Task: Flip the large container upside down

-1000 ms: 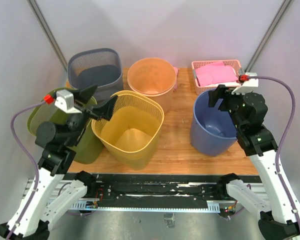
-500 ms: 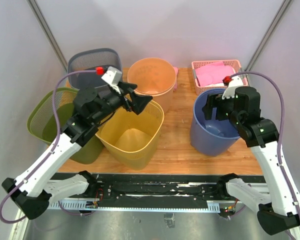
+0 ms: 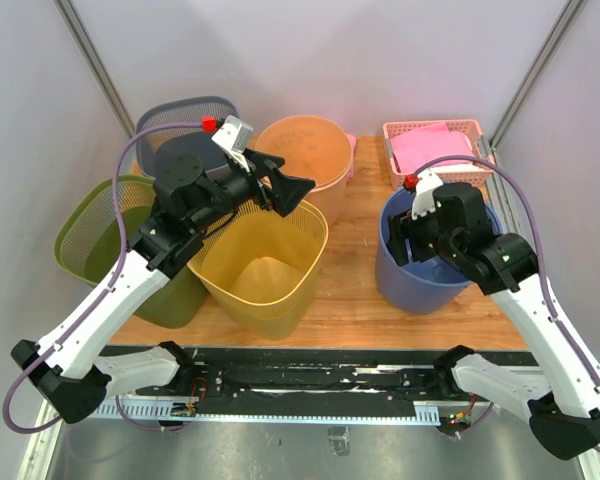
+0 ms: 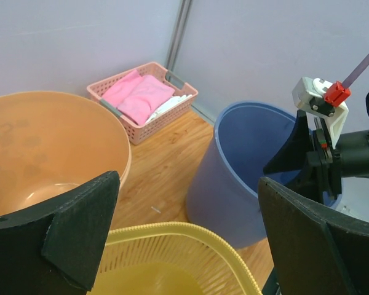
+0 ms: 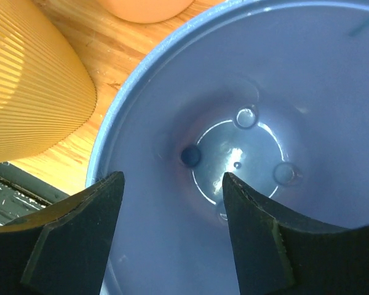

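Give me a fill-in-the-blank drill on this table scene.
1. The right claw hangs open over the ___ bucket.
2. The left claw is ___, holding nothing.
3. The pink basket holds a ___ cloth.
4. The yellow basket stands with its opening facing ___.
Missing words: blue; open; pink; up.

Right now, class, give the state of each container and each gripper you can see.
Blue bucket: upright, empty.
Yellow basket: upright, empty.
Orange bucket: upright, empty.
Grey basket: upright.
Green basket: upright.
Pink tray: upright, holding pink cloth.
Left gripper: open, holding nothing.
Right gripper: open, in the blue bucket's mouth, gripping nothing.
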Controlling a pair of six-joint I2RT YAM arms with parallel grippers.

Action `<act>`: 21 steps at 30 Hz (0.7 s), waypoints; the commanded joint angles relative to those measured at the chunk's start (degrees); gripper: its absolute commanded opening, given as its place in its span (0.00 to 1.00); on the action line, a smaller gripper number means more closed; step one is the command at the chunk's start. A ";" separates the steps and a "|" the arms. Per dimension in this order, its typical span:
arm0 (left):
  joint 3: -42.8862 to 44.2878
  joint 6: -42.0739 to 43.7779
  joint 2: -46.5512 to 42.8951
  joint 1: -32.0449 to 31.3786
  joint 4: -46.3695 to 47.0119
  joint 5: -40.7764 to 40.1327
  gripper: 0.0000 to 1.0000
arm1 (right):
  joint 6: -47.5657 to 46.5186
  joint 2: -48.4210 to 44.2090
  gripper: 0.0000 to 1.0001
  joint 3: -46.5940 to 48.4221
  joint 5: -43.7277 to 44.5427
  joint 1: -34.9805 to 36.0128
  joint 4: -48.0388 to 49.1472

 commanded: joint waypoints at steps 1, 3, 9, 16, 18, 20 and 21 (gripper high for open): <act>-0.25 -1.63 -0.01 -0.56 1.27 0.92 0.99 | 0.66 -1.83 0.69 1.47 5.02 1.30 -3.05; -0.84 -2.10 -0.24 -0.60 1.80 0.74 0.99 | 1.12 -3.13 0.71 2.59 6.05 1.31 -3.02; -0.69 -5.09 1.75 -0.83 0.75 2.10 0.99 | -1.50 -6.00 0.75 3.96 -7.55 1.43 -1.75; 4.27 -3.44 7.93 -6.46 -5.14 -3.65 0.99 | -2.99 -4.11 0.75 0.59 -5.18 3.01 -4.08; 4.79 -4.03 8.21 -6.70 -5.12 -4.13 0.99 | -3.37 -3.51 0.72 0.08 -3.47 3.14 -4.34; 5.41 -4.28 8.24 -6.71 -5.38 -4.38 0.99 | -3.81 -2.48 0.67 -0.30 -2.83 3.26 -5.06; 5.66 -4.27 8.17 -6.67 -5.60 -4.51 0.99 | -3.89 -1.93 0.65 -0.46 -2.45 3.44 -5.53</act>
